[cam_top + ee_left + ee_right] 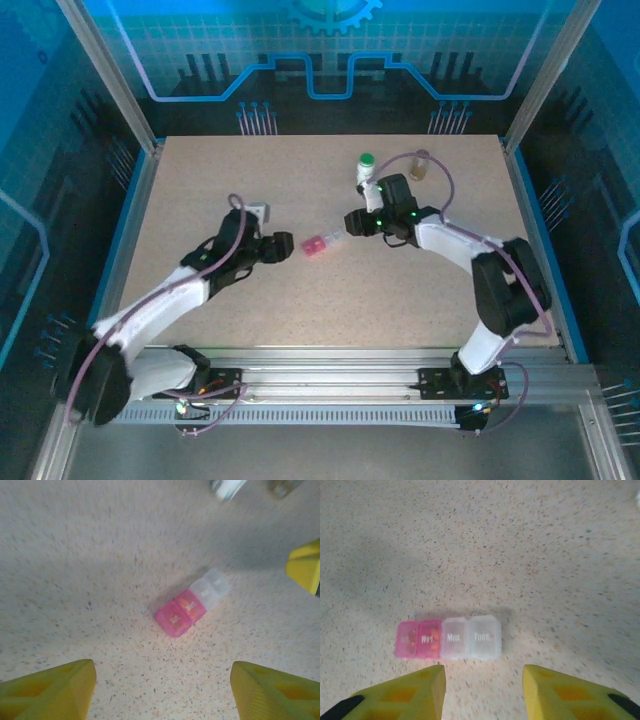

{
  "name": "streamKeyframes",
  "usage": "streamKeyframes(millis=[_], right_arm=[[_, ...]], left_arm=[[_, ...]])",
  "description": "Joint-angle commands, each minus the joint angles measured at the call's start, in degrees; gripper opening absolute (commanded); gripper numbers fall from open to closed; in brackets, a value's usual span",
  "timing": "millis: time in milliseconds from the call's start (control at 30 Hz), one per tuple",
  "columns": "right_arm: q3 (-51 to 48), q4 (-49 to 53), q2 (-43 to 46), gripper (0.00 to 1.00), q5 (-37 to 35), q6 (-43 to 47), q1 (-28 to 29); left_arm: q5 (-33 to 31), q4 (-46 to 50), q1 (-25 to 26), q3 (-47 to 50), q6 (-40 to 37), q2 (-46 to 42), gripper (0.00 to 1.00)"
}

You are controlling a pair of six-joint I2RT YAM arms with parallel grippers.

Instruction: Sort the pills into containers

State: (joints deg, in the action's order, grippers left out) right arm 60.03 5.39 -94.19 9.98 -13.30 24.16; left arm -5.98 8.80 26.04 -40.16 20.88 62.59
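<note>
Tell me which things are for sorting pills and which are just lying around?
For the job:
pink-and-clear plastic pill box strip
white plastic bottle with green cap
brownish translucent vial

Just around:
blue patterned backdrop panel
silver metal frame rail

A speckled beige tabletop [250, 300] carries a four-compartment pill box [322, 243] lying flat near its middle, with two cells pink and two clear. Toward the far right stand a white bottle with green cap [367, 168] and, near it on the right, a brownish vial [420, 163].
</note>
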Motion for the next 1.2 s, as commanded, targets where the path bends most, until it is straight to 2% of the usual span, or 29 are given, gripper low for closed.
streamKeyframes(millis=[0, 100, 167, 233, 300, 400, 533, 600, 633, 700, 800, 867, 900, 933, 967, 1100, 1167], right_arm=[[-5.8, -2.2, 9.2, 0.46, -7.3, 5.9, 0.3], [-15.1, -8.6, 16.9, 0.48, -15.6, 8.5, -1.1], [-20.4, -13.8, 20.5, 0.50, -20.5, 9.1, -2.8], [-24.8, -18.1, 22.8, 0.53, -24.1, 9.1, -4.9], [-26.5, -19.0, 23.9, 0.61, -27.2, 7.2, -6.8], [-26.4, -18.2, 23.8, 0.70, -26.2, 5.3, -10.5], [-26.7, -20.4, 23.1, 0.78, -25.4, 4.9, -13.8], [-27.8, -23.2, 23.2, 0.80, -24.9, 5.9, -15.0], [-29.3, -26.1, 23.2, 0.99, -24.8, 7.3, -15.3], [-33.2, -33.6, 22.8, 1.00, -24.3, 9.2, -15.9], [-36.9, -39.7, 21.4, 1.00, -22.8, 10.0, -17.4], [-39.2, -45.3, 19.1, 1.00, -21.4, 9.6, -18.5], [-38.9, -44.4, 19.4, 1.00, -21.5, 9.1, -18.8], [-38.8, -43.5, 19.7, 1.00, -20.4, 9.2, -19.2], [-39.2, -45.2, 19.3, 1.00, -19.9, 9.0, -19.4], [-38.9, -47.3, 17.8, 1.00, -18.0, 11.4, -20.0], [-41.0, -55.8, 14.6, 1.00, -15.6, 13.2, -20.5]], left_arm=[[-7.8, -9.0, -0.2, 7.1, -9.0, -13.2, 0.81], [-21.9, -16.8, -0.5, 16.3, -10.5, -23.8, 0.93], [-32.0, -28.2, -1.0, 24.1, -13.2, -28.0, 0.99], [-37.7, -42.5, -3.0, 31.6, -16.9, -27.8, 0.99], [-39.2, -47.5, -6.8, 34.5, -17.4, -25.0, 0.99], [-37.7, -44.4, -12.2, 32.5, -15.9, -17.4, 0.99], [-32.3, -53.7, -17.3, 32.1, -15.4, -2.4, 0.99], [-29.3, -57.1, -17.8, 30.6, -17.2, 2.5, 0.99], [-27.5, -56.2, -18.3, 29.0, -17.4, 4.5, 0.99], [-25.1, -55.5, -19.8, 25.8, -17.0, 8.5, 0.99], [-19.3, -60.4, -21.4, 23.7, -18.5, 14.5, 0.99], [-12.3, -72.7, -22.9, 24.6, -19.9, 23.5, 0.99], [-8.9, -76.2, -23.0, 24.2, -21.4, 27.7, 0.99], [-8.9, -74.3, -22.4, 23.6, -22.3, 27.9, 0.99], [-8.2, -68.1, -22.6, 22.6, -21.2, 25.7, 0.99], [-7.5, -61.6, -24.3, 18.5, -19.5, 25.9, 0.99], [-7.3, -62.8, -24.4, 19.0, -19.5, 26.2, 0.99]])
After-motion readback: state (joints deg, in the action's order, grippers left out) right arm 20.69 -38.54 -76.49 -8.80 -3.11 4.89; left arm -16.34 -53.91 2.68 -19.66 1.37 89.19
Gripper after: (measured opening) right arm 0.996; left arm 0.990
